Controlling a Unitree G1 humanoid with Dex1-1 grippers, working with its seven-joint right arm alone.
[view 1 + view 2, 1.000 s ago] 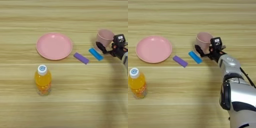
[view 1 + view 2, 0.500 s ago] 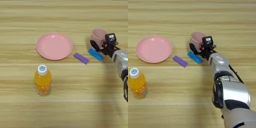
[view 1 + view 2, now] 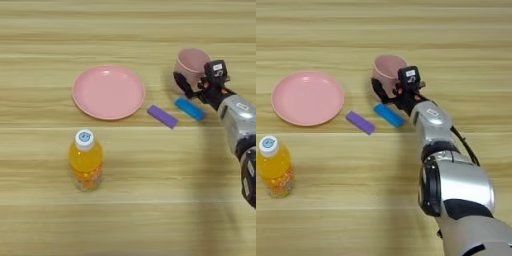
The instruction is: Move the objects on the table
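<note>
The pink cup (image 3: pixel 191 64) stands upright at the table's right, just behind the blue block (image 3: pixel 190 108). My right gripper (image 3: pixel 392 89) is shut on the pink cup (image 3: pixel 389 70), one black finger on its left side and the other on its right. It reaches in from the lower right. The purple block (image 3: pixel 162 116) lies left of the blue block (image 3: pixel 388 114), apart from it. The round pink plate (image 3: pixel 108 92) sits further left with nothing on it. Whether the cup touches the table (image 3: pixel 150 200) I cannot tell.
An orange juice bottle (image 3: pixel 86 160) with a white cap stands upright in front of the plate, towards the left. My silver forearm (image 3: pixel 438 145) crosses the lower right of the right eye view.
My gripper has carried the pink cup leftward and slightly further back, from right of the blue block to just behind it. The plate, both blocks and the bottle have stayed put.
</note>
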